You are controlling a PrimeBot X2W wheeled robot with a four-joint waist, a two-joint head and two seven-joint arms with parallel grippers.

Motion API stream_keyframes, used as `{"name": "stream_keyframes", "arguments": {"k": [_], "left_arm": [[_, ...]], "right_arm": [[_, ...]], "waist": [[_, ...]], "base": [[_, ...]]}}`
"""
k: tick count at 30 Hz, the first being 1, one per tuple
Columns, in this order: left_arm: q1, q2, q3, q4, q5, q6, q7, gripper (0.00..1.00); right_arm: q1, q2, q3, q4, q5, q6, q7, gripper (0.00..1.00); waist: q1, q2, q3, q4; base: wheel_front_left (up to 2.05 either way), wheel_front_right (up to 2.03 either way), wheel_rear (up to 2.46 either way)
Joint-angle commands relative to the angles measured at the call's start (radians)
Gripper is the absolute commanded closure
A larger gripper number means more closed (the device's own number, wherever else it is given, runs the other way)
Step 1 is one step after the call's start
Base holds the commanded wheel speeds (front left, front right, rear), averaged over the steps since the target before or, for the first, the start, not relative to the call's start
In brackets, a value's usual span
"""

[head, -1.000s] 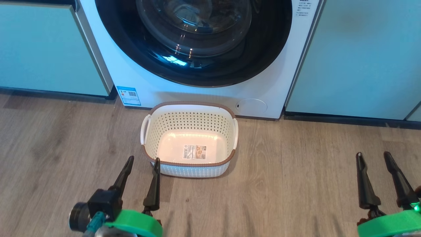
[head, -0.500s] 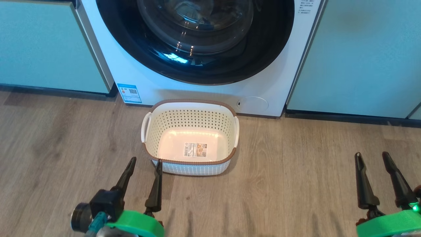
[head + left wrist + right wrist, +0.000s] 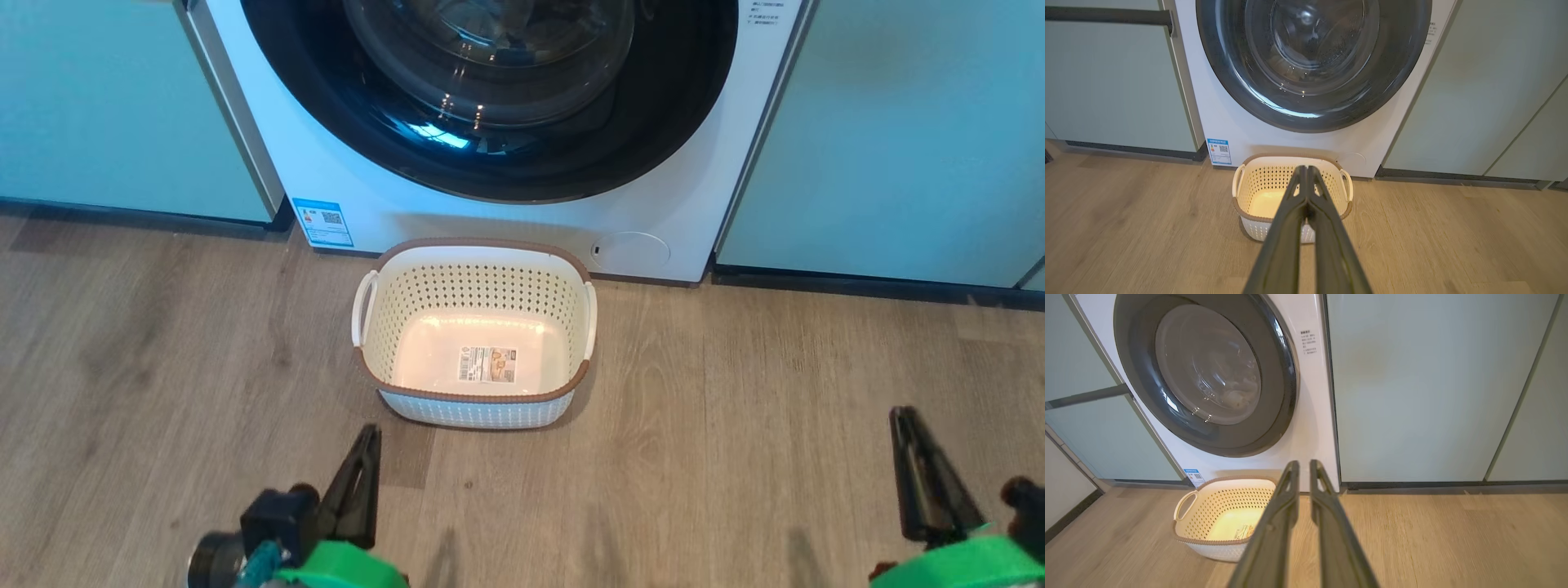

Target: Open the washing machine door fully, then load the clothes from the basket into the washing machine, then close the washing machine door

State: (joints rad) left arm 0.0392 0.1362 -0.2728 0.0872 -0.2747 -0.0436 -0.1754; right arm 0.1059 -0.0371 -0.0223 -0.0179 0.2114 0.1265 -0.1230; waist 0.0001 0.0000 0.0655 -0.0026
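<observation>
The washing machine (image 3: 392,216) stands straight ahead. Its door (image 3: 310,98) (image 3: 1310,116) (image 3: 1143,396) lies flush against the front. On the floor just before it sits the basket (image 3: 482,286) (image 3: 1257,183) (image 3: 1220,502), with nothing inside but a label. Behind the glass a faint pale shape (image 3: 1237,396) shows; I cannot tell if it is the clothes. My left gripper (image 3: 371,437) (image 3: 1306,168) hangs shut and empty, short of the basket's near left corner. My right gripper (image 3: 902,420) (image 3: 1303,463) hovers over bare floor to the right, its fingers a slim gap apart with nothing between them.
Pale teal cabinets flank the machine on the left (image 3: 106,106) and on the right (image 3: 898,139). A blue sticker (image 3: 322,222) and a round hatch (image 3: 630,249) mark the machine's lower front. Wood floor (image 3: 735,425) stretches around the basket.
Both grippers stood wide open before. The left fingers have now come together and the right ones have narrowed to a slit. Both sit lower in the head view, which has also tilted slightly.
</observation>
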Motion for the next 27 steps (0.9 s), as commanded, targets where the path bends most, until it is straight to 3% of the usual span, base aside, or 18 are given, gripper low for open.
{"name": "stream_keyframes", "arguments": {"k": [1, 27], "left_arm": [[-0.005, 0.001, 0.006, -0.016, -0.027, -0.001, 0.003, 1.00], [-0.036, -0.003, 0.067, 0.025, -0.310, -0.019, 0.048, 1.00]], "right_arm": [[-0.003, -0.003, 0.001, -0.017, 0.028, 0.000, 0.001, 1.00], [-0.048, -0.023, 0.004, 0.042, 0.329, 0.001, 0.032, 1.00]], "waist": [[0.0000, 0.0000, -0.001, 0.000], [0.0000, 0.0000, -0.014, 0.001]], "base": [[0.00, 0.00, 0.00], [0.00, 0.00, 0.00]]}}
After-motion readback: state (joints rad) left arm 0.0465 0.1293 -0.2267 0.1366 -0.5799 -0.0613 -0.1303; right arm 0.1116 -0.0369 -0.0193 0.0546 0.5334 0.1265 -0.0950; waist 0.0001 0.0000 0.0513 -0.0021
